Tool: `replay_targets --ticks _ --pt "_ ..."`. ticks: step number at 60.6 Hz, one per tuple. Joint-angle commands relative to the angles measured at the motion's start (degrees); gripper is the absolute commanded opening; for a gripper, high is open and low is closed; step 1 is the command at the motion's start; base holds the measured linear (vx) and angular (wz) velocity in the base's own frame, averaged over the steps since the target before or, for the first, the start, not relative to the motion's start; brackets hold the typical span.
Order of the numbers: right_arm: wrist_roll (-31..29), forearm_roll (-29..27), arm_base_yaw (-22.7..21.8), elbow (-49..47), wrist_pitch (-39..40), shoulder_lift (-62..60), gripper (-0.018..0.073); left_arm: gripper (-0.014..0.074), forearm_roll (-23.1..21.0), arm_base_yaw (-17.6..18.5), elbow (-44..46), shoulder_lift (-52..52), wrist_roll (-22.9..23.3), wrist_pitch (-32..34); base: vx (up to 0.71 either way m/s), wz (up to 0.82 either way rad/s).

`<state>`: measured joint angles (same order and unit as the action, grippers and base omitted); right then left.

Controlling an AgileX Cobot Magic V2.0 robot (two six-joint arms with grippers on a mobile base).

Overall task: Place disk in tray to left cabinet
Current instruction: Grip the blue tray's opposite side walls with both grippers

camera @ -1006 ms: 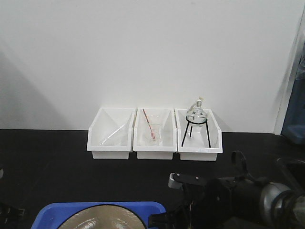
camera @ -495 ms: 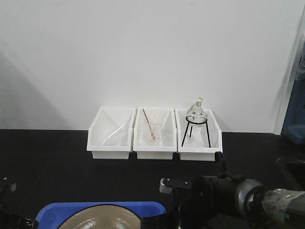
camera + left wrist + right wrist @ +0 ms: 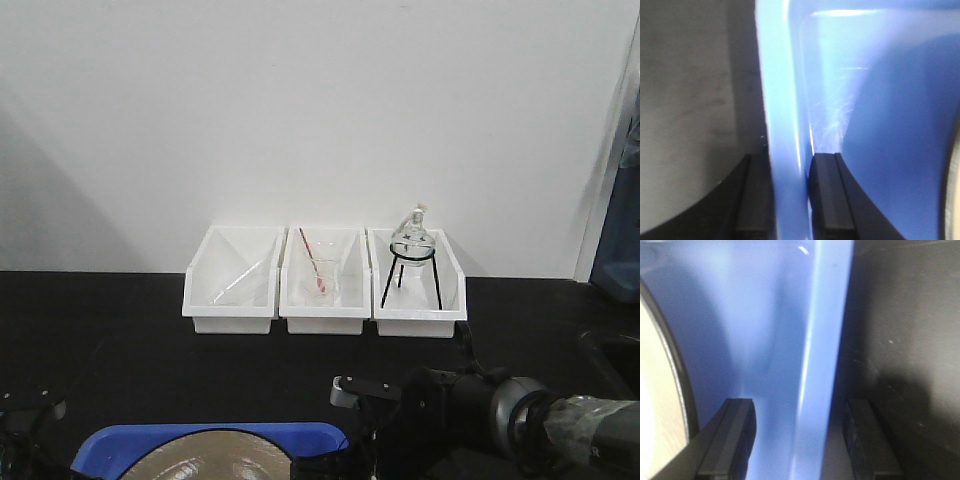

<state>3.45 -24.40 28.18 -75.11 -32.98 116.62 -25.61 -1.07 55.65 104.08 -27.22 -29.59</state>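
Straddling the tray's lip on both sides right now. That makes sense, since the disk [image 3: 215,463] is nearly as wide as the tray [image 3: 305,435] and there's no sane way to carry that one-handed. The disk lies flat inside the tray. The tray sits on the black table [image 3: 100,340] at the near edge of the front view, well apart from the three white bins [image 3: 325,285] by the wall.

My left gripper [image 3: 784,159] has one finger outside the lip and one inside. Both look snug against the blue plastic, so I'd call that pinching the tray's left rim. My right gripper [image 3: 799,405] is around the opposite rim too, but spread. The outer finger is just beside the lip, while the inner one has a clear gap, with the disk's black edge near it. My guess is the right side has to close before any lift, otherwise the tray tips and the disk slides.

The cabinet isn't in any view, so I have no idea where the shelf is from here. The thing to watch is probably lifting level with both sides matched, since that lip is low and thin and doesn't give much to hold.
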Motion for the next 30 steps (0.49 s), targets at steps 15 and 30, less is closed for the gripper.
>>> replay_targets --ticks 15,30 --pt "-0.8 -1.7 -0.1 -1.5 0.3 -2.5 0.0403 0.0288 -5.2 1.0 0.9 -0.2 -0.2 -0.3 0.0 0.0" --pt "-0.8 -4.2 -0.1 -1.5 -1.3 -1.3 0.02 0.0182 -8.4 1.1 0.9 -0.2 -0.3 -3.3 0.0 0.0"
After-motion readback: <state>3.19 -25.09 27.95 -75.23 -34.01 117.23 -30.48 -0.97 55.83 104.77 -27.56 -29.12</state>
